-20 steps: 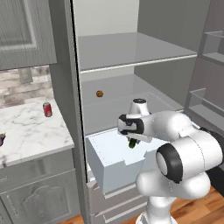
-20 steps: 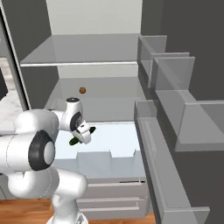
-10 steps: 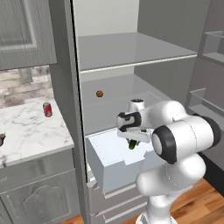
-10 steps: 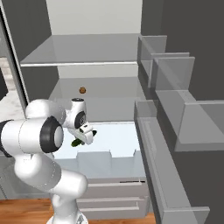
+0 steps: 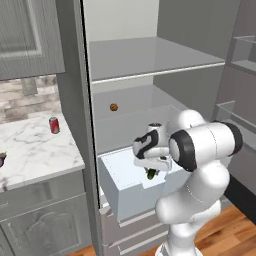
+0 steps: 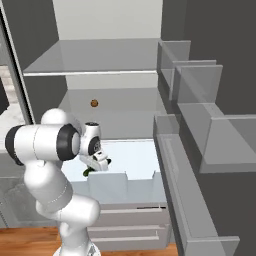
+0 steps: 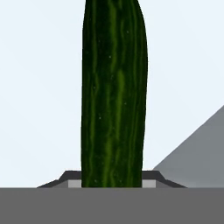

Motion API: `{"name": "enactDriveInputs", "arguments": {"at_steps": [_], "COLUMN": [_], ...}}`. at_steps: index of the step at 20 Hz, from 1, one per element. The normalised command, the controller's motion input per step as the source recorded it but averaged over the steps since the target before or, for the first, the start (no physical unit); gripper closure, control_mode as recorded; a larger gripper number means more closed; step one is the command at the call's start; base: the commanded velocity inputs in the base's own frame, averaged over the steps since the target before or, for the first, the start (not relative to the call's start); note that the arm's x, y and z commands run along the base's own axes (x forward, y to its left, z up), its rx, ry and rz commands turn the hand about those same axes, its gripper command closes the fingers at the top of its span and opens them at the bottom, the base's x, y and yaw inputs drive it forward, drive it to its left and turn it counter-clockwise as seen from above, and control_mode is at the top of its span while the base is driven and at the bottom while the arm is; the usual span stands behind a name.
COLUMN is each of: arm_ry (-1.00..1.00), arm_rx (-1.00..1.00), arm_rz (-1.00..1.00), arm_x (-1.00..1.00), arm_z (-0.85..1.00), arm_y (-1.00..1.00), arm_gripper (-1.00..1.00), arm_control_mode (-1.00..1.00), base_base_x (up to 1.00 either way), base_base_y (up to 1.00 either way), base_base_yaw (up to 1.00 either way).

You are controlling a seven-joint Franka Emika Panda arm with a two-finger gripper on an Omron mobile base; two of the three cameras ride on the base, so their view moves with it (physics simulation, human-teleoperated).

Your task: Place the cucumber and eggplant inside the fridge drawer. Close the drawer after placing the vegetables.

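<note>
My gripper [image 5: 151, 169] is shut on the cucumber [image 5: 150, 174], a slim dark green stick that is held roughly level over the open fridge drawer [image 5: 134, 192]. From the right side, the gripper [image 6: 96, 166] and the cucumber [image 6: 88, 171] sit low over the drawer's [image 6: 125, 186] left half. In the hand view the cucumber [image 7: 113, 96] runs straight up the middle, with the pale drawer floor behind it. The eggplant [image 5: 1, 159] shows as a purple bit on the marble counter at the far left edge.
A red soda can [image 5: 54, 125] stands on the counter [image 5: 35, 150]. A small brown ball [image 5: 114, 107] lies on the fridge shelf behind the drawer. The fridge door's bins [image 6: 200, 125] jut out on the right. Grey lower drawers [image 5: 130, 230] sit under the open one.
The gripper has come down a little toward the drawer with the cucumber in it, and the arm's elbow has swung round.
</note>
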Motion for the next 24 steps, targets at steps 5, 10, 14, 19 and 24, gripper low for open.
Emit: {"name": "enactDriveInputs", "arguments": {"at_steps": [5,10,14,19,24], "arm_ry": [0.00,0.00,0.02,0.04,0.00], "arm_rx": [0.02,0.00,0.00,0.00,0.00], "arm_rz": [-0.01,-0.01,-0.02,-0.02,-0.01], "arm_x": [-0.76,-0.72,-0.30,0.03,0.00], "arm_z": [-0.06,-0.03,0.00,-0.10,-0.13], "arm_y": [-0.24,-0.33,-0.27,-0.03,0.02], "arm_gripper": [1.00,1.00,1.00,-1.00,-1.00], "arm_control_mode": [-1.00,-1.00,-1.00,-1.00,-1.00], "base_base_x": [0.00,0.00,0.00,0.00,0.00], "base_base_y": [0.00,0.00,0.00,0.00,0.00], "base_base_yaw": [0.00,0.00,0.00,0.00,0.00]}}
